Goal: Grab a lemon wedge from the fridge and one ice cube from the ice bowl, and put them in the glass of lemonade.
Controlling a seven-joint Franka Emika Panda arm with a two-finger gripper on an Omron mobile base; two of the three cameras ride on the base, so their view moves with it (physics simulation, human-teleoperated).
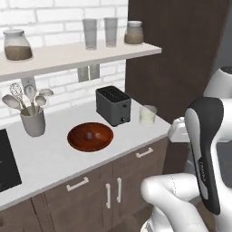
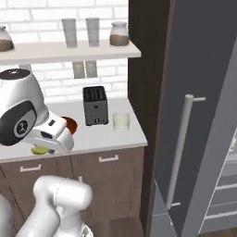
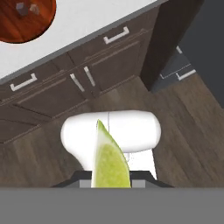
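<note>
At six o'clock in my hand view, the gripper (image 3: 110,183) clenches the lemon wedge (image 3: 108,162), fingertips hidden; the right base view catches its green edge.

A white brick wall (image 1: 54,13) with a pale shelf (image 1: 68,56) fills the upper left above dark brown cabinets (image 1: 90,186) and wood floor (image 3: 183,131).

A home kitchen — toaster (image 1: 113,105) on a white counter (image 1: 50,156), utensil crock (image 1: 33,122), grey fridge (image 2: 203,111).
</note>
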